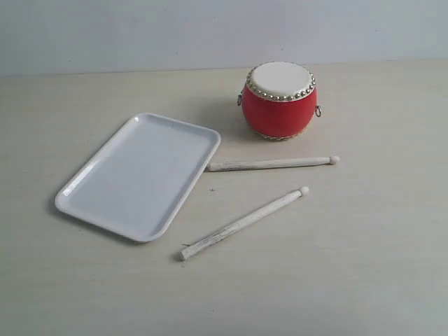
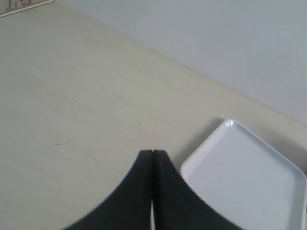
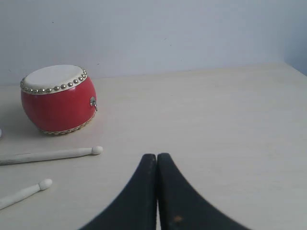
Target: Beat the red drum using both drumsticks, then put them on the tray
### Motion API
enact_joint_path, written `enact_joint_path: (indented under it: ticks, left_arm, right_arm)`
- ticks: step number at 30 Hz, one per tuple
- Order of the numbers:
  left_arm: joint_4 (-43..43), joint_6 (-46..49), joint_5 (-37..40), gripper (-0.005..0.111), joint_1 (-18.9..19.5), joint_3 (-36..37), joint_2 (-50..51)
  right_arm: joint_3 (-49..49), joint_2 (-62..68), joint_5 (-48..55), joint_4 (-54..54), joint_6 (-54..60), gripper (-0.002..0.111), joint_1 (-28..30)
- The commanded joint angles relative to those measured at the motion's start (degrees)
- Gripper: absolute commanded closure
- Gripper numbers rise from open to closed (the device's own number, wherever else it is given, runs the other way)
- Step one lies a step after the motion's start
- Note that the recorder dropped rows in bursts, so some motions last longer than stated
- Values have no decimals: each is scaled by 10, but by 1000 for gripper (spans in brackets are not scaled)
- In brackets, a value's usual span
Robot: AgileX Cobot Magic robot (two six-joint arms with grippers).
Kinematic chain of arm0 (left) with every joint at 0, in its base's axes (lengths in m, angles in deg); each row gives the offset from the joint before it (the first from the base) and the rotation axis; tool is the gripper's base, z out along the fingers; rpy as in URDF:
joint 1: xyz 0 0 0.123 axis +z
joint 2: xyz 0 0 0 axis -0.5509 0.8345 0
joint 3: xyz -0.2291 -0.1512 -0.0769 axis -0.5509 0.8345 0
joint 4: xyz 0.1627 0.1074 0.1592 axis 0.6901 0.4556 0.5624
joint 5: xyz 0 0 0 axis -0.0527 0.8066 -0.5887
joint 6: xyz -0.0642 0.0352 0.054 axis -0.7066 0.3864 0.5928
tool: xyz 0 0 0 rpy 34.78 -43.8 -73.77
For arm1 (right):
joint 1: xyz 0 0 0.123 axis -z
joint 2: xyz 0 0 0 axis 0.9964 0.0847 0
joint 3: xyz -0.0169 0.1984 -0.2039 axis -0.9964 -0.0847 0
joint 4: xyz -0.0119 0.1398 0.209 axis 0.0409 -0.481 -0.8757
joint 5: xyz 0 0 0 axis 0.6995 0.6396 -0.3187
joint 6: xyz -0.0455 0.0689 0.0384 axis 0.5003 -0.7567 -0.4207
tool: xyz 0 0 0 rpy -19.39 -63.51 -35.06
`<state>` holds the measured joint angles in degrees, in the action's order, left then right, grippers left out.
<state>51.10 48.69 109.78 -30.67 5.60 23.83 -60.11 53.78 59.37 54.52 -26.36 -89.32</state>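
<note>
Exterior view | step: pickup not begun | far drumstick [image 1: 273, 164], near drumstick [image 1: 243, 222] lie 6 o'clock of red drum [image 1: 280, 105] | left claw [image 2: 152, 154], right claw [image 3: 157, 156] clenched, empty | next: open, grasp one each

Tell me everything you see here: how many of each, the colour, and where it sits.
red drum: one, red with a cream skin top, far side of the table.
drumsticks: two, whitewashed wood; one just in front of the drum, butt end at the tray's edge; the other nearer, beside the tray.
tray: one, glossy white, left of the drum, nothing on it.
table: one, pale beige.
wall: pale grey, behind.
left end effector: one, black, shut, near a tray corner.
right end effector: one, black, shut, facing bare table right of the drum.
</note>
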Motion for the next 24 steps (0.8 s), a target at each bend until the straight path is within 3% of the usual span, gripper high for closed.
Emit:
enact_joint_path:
  ticks: [1, 24]
  left_arm:
    - [1, 0, -4, 107, 1, 2, -4]
    - [9, 4, -4, 107, 1, 2, -4]
  right_arm:
    - [-3, -3, -3, 3, 1, 108, -2]
    - [-3, -3, -3, 3, 1, 108, -2]
